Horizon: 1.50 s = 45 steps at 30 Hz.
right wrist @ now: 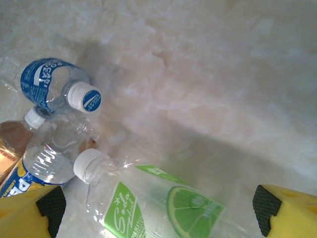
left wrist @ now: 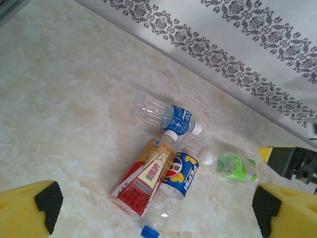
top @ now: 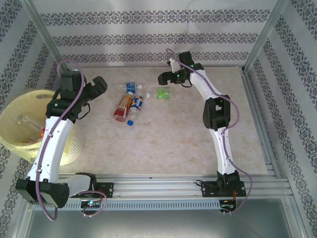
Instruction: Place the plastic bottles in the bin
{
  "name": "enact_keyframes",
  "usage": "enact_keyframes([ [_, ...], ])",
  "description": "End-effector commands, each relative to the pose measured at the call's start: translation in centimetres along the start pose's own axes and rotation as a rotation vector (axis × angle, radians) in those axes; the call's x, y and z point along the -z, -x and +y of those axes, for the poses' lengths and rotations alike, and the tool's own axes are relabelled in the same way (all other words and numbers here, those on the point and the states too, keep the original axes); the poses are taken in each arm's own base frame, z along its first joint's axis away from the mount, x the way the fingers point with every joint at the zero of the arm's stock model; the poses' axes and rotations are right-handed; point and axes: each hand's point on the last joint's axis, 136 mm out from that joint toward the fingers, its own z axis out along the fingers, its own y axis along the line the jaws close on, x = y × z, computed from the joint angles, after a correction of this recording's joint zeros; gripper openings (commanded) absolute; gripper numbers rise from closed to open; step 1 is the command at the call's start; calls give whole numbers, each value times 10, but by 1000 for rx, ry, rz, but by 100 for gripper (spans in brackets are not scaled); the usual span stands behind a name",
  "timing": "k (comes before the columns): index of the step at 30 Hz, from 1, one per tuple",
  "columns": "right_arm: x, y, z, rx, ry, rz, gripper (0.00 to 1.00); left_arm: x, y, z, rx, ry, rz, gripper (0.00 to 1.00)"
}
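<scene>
Bottles (top: pixel 131 101) lie clustered on their sides on the counter (top: pixel 188 144), well apart from the bin (top: pixel 22 96) at the left. Right fingers (right wrist: pixel 49 206) spread open over the green-labelled bottle (right wrist: pixel 168 208), seemingly to straddle it. Left fingers (left wrist: pixel 47 201) hang open too, facing the cluster.

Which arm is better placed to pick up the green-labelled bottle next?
Right. The right hand hangs open just above the green-labelled bottle, its fingers either side in the wrist view. The left hand, also open, sits farther off, nearer the bin.
</scene>
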Motion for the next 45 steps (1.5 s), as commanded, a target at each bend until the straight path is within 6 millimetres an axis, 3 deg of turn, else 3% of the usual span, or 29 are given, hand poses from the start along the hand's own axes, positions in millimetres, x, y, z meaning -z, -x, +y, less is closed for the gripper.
enact_keyframes([
  [1,-6,-8,16,-56,124,40,98,-5,-1,-8,-20,-31,-2,100],
  [8,-1,-32,21,-49,117,119,98,-6,-3,-6,-17,-27,2,100],
  [13,4,-57,29,53,45,178,98,-8,-5,-4,-20,-18,7,100],
  [18,-4,-87,37,165,-57,272,98,-9,-7,-3,-21,-16,11,100],
  [23,-14,-102,36,271,-195,322,98,-9,-8,-2,-23,-14,14,100],
  [35,-13,-114,23,325,-396,334,77,-6,-12,-2,-23,-31,15,100],
  [41,-8,-113,30,298,-394,276,56,-6,-15,-8,-19,-71,26,100],
  [45,7,-105,41,316,-370,213,48,-6,-18,-17,-15,-119,41,100],
])
